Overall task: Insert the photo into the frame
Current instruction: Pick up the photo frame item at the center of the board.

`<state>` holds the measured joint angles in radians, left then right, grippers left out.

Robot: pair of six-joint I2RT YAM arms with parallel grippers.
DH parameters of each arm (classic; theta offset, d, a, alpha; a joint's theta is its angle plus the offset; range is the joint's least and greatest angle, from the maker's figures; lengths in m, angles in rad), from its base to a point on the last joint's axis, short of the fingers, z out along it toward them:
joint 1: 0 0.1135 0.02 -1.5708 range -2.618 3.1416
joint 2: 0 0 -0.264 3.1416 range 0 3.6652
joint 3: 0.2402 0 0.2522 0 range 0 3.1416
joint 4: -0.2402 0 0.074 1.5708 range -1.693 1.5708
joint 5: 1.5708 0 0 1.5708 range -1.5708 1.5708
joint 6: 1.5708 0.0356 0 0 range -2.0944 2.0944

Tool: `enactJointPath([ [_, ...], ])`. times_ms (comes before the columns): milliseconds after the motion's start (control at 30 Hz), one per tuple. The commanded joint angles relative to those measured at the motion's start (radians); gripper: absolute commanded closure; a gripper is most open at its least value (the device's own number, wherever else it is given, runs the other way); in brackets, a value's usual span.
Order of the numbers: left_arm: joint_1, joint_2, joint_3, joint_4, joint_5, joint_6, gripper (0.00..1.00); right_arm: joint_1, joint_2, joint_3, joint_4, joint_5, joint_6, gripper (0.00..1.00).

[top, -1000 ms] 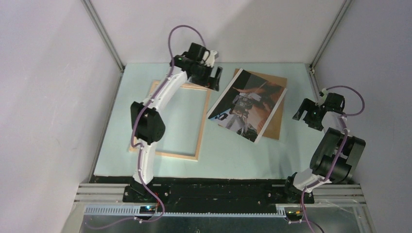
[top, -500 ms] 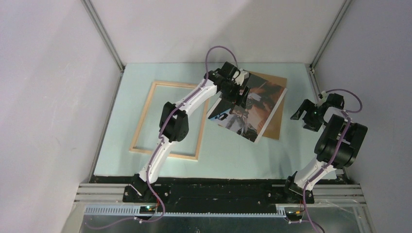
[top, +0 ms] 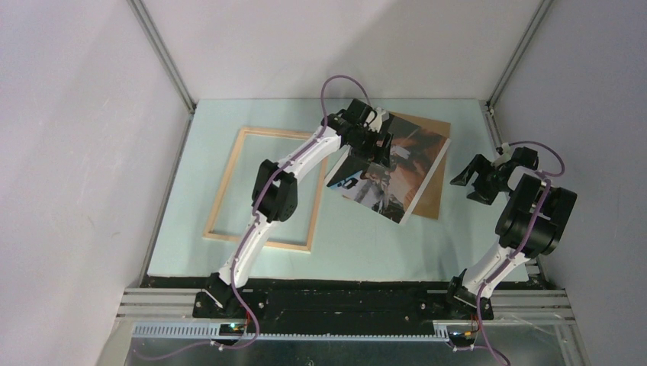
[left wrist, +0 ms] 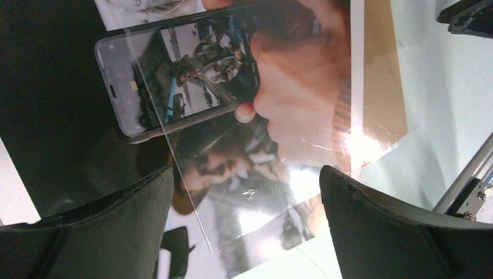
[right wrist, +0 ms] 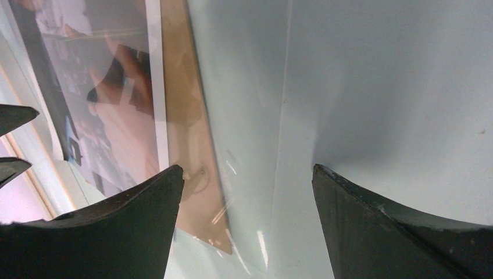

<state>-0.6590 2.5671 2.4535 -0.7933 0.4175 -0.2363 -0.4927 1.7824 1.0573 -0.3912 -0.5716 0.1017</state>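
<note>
Table [top: 229,114] with a pale blue-green top, seen from above, with two robot arms bolted at its near edge. Left arm [top: 301,156] stretches far forward and to the right, elbow bent above the near right part of the frame, wrist tipped down. Left gripper [top: 379,152] hangs over the far left part of the photo, its two dark fingers [left wrist: 116,232] spread wide with nothing between them. Right arm [top: 534,221] is folded upright near the right edge of the table. Right gripper [top: 471,181] points left and downward above bare table just beside the backing board, its fingers [right wrist: 116,226] also parted and holding nothing. Frame [top: 223,183] lies flat on the left half of the table, a thin rectangle of pale wood with table showing through it. Brown backing board [top: 432,197] lies flat right of centre, turned at an angle. Photo [top: 416,164] rests face up on that board, outside the frame, its left corner near the frame's right rail. It has a white border and shows a hand in orange-brown tones holding a phone against a dark background. Clear sheet [left wrist: 261,174] covers part of the print and catches glare.
</note>
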Motion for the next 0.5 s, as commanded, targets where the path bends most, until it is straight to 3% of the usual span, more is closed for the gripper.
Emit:
enactJointPath([
  [0,-0.004,0.018,0.001,0.045,-0.031,-0.042,0.01,0.01,0.033,0.028,0.008,-0.05,0.017,0.15],
  [467,-0.004,0.09,-0.005,0.067,0.028,-0.115,0.01,0.032,0.089,0.046,0.007,-0.095,0.031,0.16],
])
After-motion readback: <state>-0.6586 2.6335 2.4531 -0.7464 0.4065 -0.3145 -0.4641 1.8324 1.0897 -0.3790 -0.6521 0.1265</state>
